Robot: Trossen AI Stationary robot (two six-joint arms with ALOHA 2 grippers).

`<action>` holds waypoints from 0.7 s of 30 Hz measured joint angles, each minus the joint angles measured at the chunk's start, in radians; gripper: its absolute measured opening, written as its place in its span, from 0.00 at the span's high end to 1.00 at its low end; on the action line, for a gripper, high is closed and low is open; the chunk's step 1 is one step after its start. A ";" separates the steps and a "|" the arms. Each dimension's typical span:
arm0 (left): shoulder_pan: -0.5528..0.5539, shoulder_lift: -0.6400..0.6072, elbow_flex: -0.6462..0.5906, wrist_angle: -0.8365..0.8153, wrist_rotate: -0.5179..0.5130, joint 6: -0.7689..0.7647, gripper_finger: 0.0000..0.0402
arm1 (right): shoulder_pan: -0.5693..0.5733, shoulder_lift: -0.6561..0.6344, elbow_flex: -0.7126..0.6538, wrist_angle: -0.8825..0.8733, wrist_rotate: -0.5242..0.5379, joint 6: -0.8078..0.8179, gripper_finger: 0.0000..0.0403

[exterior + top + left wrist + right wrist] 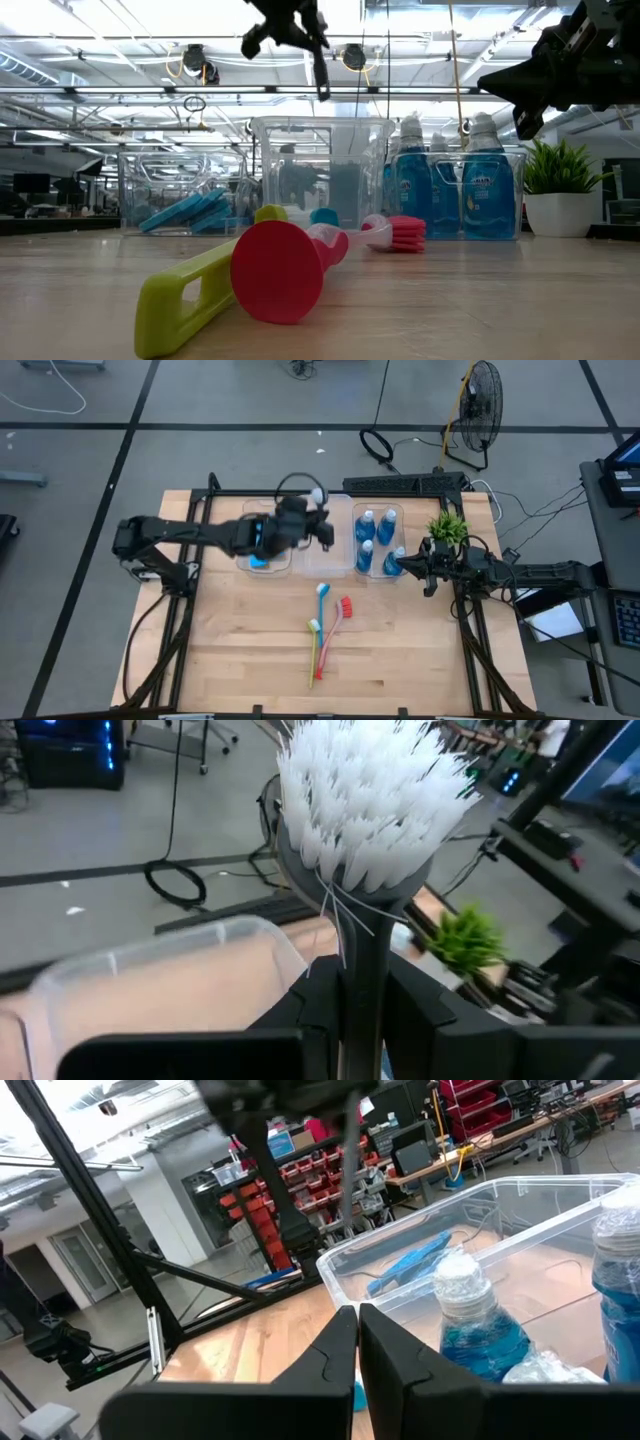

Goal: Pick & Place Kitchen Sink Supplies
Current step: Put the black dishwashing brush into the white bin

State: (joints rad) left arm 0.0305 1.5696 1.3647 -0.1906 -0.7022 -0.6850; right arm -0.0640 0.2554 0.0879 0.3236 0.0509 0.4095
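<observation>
My left gripper [303, 520] is shut on a grey brush with white bristles [370, 790], high above the clear bins at the table's far side. Its thin handle [321, 70] hangs down over the middle bin [320, 170]. Blue [322, 596], red [341, 610] and yellow-green [312, 652] brushes lie flat on the table's middle. Blue sponges [260, 562] lie in the left bin. Bottles of blue liquid [375, 540] stand in the right bin. My right gripper [402, 565] waits shut beside the bottle bin. My left gripper pinches the grey brush's handle [362, 948] between its two fingers, just behind the bristle head. The head sticks out past the fingertips. The long rest of the handle slants down below the gripper. The brush is lifted clear of the bins and the table.
A small green potted plant [447, 526] stands at the far right, behind my right arm. The near half of the wooden table [400, 660] holds only the three loose brushes. Cables and a fan [480, 405] lie on the floor beyond the far edge.
</observation>
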 joint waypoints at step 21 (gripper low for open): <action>0.216 0.192 0.000 -0.047 0.369 0.173 0.87 | 0.000 0.004 0.000 -0.004 0.000 0.044 0.99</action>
State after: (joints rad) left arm 0.2467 1.7619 1.3648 -0.2372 -0.3334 -0.5123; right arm -0.0639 0.2593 0.0879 0.3195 0.0509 0.4532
